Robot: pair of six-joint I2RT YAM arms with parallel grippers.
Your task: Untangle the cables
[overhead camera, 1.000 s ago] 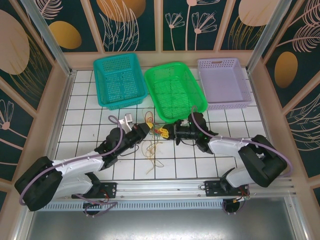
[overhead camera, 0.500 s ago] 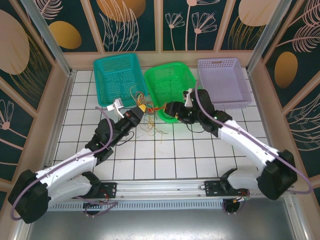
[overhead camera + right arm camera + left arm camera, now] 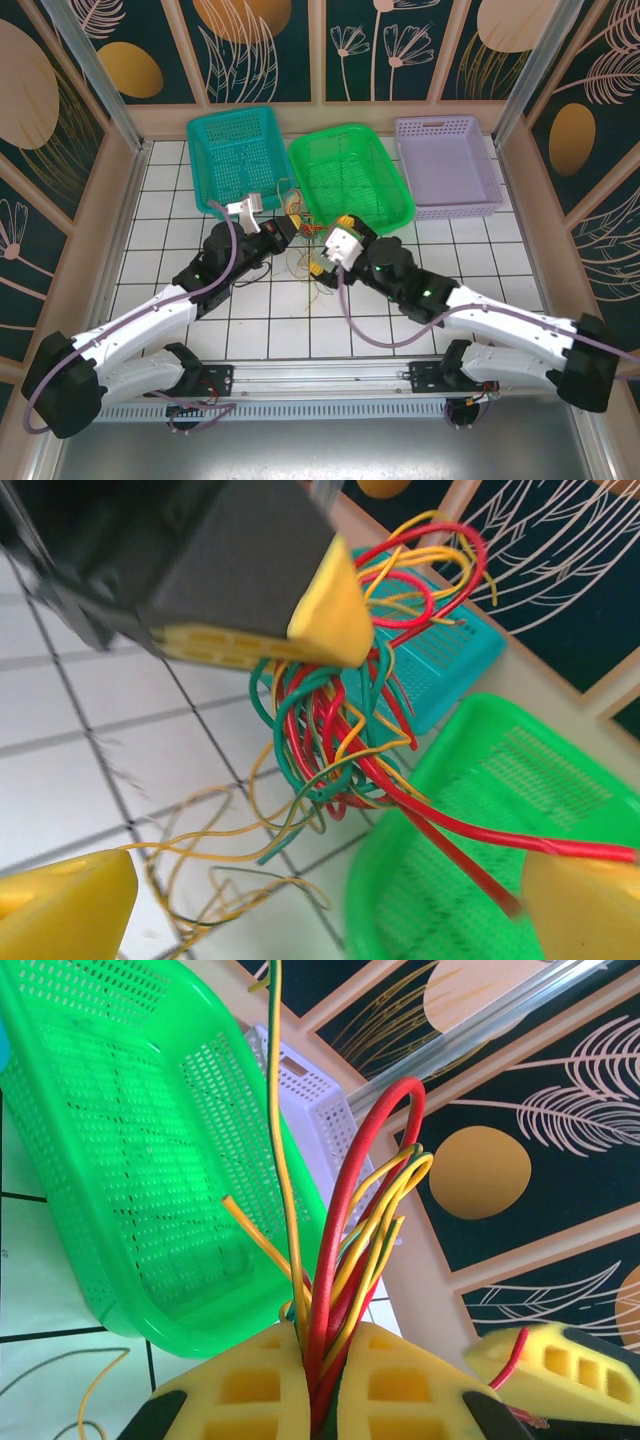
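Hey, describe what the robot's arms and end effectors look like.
Left arm, right arm: white links, black joints, looping purple cable. Left end effector, right end effector: black, yellow pads with rectangular holes.

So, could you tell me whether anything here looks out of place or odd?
Yes: the cables form one tangled knot clamped in the shut left hand, loose strands trailing over the tiles, and a red cable seems caught on the open right hand.
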